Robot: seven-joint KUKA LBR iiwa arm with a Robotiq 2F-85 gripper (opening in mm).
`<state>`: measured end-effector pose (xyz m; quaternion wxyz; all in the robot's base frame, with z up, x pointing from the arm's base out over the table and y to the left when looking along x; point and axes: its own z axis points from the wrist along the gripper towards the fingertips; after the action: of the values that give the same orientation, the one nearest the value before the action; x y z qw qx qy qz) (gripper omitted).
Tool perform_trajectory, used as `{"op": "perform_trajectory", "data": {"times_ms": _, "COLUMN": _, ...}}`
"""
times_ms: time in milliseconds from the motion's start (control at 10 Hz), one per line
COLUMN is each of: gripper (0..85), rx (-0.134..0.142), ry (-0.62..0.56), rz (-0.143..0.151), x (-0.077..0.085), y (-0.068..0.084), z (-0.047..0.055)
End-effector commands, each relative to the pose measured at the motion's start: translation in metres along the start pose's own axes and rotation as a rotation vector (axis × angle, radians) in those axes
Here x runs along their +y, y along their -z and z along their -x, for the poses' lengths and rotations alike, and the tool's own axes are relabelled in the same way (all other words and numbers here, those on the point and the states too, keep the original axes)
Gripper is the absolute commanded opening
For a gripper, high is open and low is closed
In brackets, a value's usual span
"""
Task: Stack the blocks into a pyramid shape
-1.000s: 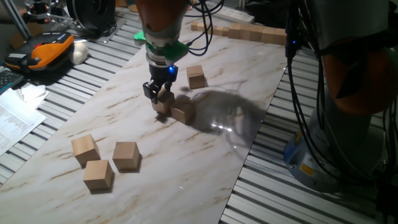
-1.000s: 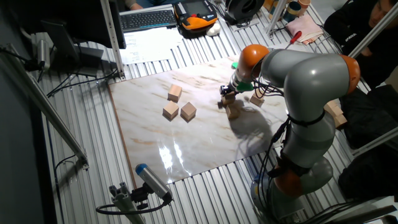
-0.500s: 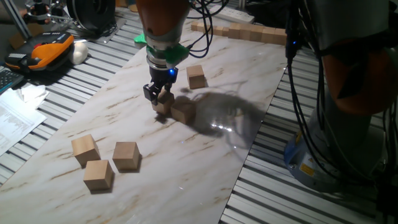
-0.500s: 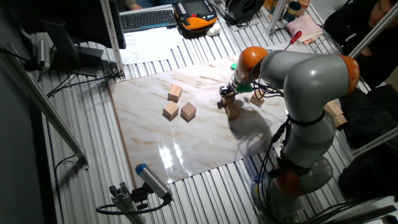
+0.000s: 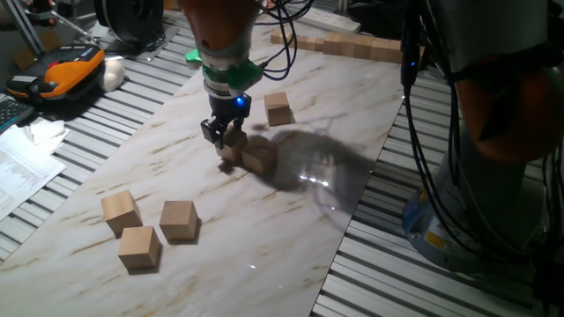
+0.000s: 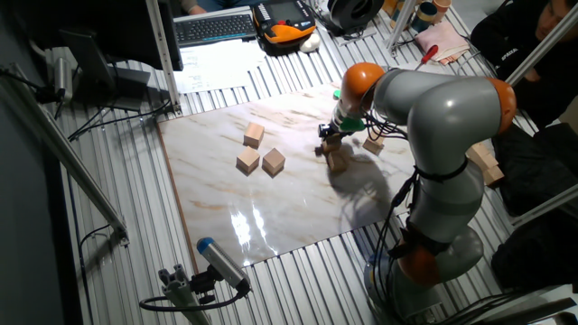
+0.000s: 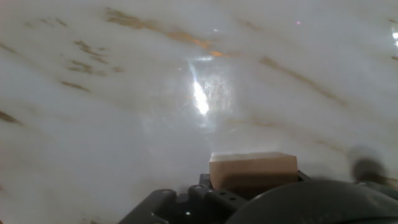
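Observation:
My gripper (image 5: 226, 134) is low over the marble board, shut on a tan block (image 5: 232, 145). That block sits right beside another block (image 5: 261, 159). In the hand view the held block (image 7: 252, 170) shows between my fingers, close above the marble. A single block (image 5: 278, 108) lies just behind them. Three more blocks (image 5: 120, 211) (image 5: 179, 220) (image 5: 139, 247) are grouped at the near left. From the other side, my gripper (image 6: 330, 138) stands over the pair of blocks (image 6: 339, 161), with the group of three (image 6: 254, 135) to its left.
A long joined row of tan cubes (image 5: 352, 45) lies along the far edge of the marble board (image 5: 264, 255). An orange handset (image 5: 62, 72), papers and cables lie on the slatted table to the left. The arm's base (image 6: 424, 262) stands at the board's right side.
The arm and wrist have shifted slightly to the left. The gripper stays low with the block in it beside the neighbouring block.

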<state>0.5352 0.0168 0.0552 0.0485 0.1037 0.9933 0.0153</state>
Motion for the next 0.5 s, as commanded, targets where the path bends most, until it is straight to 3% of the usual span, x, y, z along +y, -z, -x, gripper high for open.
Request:
{"op": "perform_trajectory", "data": {"times_ms": 0, "gripper": 0.0, "rx": 0.01, "ry": 0.003, "rz": 0.001, "x": 0.0003, "y": 0.0003, "z": 0.0003}}
{"op": "perform_trajectory", "data": {"times_ms": 100, "gripper": 0.0, "rx": 0.014, "ry": 0.012, "rz": -0.007, "x": 0.0003, "y": 0.0003, "z": 0.0003}}
{"op": "perform_trajectory", "data": {"times_ms": 400, "gripper": 0.0, "rx": 0.032, "ry": 0.031, "rz": 0.011, "x": -0.0011, "y": -0.0037, "z": -0.0055}}
